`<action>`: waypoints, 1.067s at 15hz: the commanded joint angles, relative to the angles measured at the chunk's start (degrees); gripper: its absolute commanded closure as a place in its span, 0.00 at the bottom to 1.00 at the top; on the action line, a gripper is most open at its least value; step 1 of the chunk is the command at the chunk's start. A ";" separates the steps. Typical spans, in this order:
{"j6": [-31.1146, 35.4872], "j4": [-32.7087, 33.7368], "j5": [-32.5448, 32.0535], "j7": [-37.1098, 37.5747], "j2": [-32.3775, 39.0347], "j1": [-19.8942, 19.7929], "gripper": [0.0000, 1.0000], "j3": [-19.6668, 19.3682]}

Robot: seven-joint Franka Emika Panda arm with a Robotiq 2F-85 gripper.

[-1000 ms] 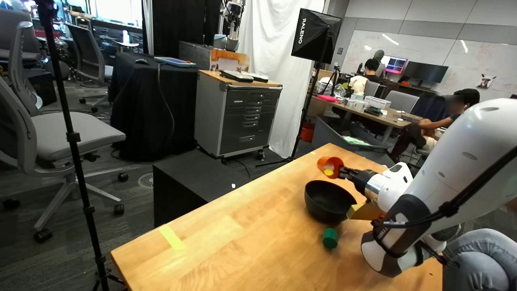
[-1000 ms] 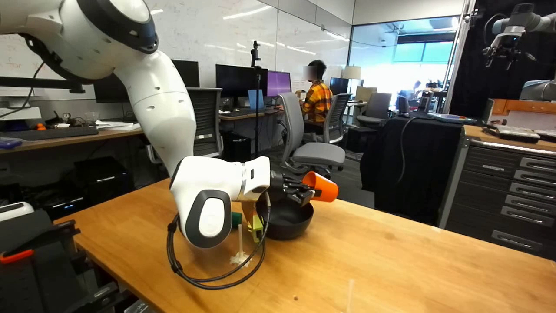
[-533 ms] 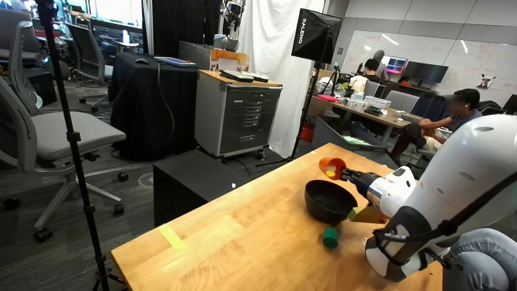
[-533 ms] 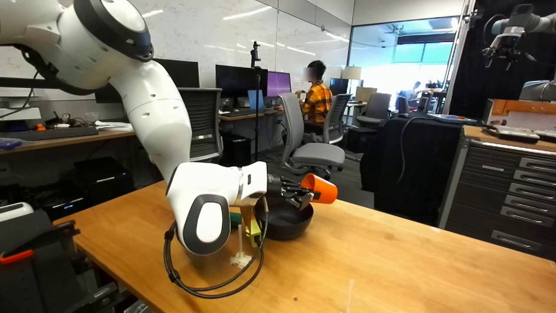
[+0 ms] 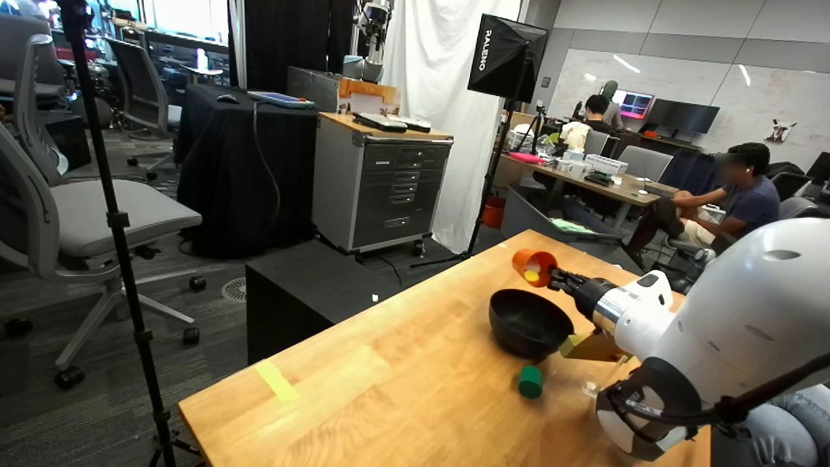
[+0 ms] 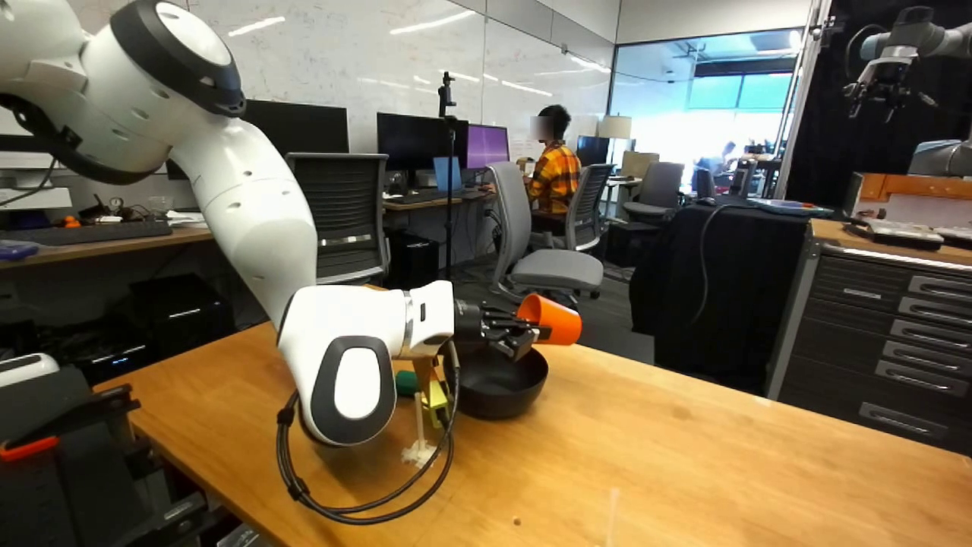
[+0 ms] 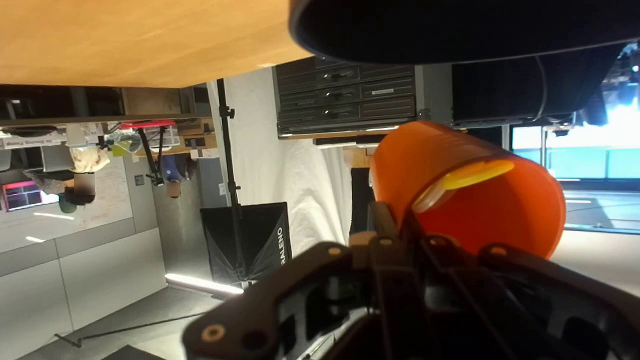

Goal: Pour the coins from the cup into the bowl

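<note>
On the table (image 5: 402,389), we are finding a black bowl (image 5: 526,334) standing upright, with a green block (image 5: 530,383) resting near it and a yellow block (image 5: 587,347) sitting just beside it; whether that one is touching the bowl, we are not managing to tell. Well apart from these, a strip of yellow tape (image 5: 277,381) is lying on the wood. In an exterior view, our arm (image 6: 262,220) and tool (image 6: 542,331) are covering part of the bowl and of the yellow block.

We are holding the orange cup (image 6: 560,316) in the tool, which is clamping its wall near the mouth. The cup is hanging sideways above the table, near the bowl; whether it is reaching over the hollow, we are not managing to tell. Inside it, in the upside-down wrist view, we are making out a yellow coin (image 7: 477,174) and, just beside that, a pale coin (image 7: 429,196).

We are reading RALENO on a black softbox (image 5: 506,55) in the background. Labels on the drawer cabinet (image 6: 858,334) are showing too small for reading.
</note>
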 commanded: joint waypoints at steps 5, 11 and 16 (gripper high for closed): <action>1.49 -2.83 4.96 8.45 6.25 6.37 0.97 -5.01; 1.01 -3.08 5.77 6.82 4.47 8.21 0.97 -6.00; 1.03 -3.18 7.07 5.86 4.38 10.71 0.96 -7.49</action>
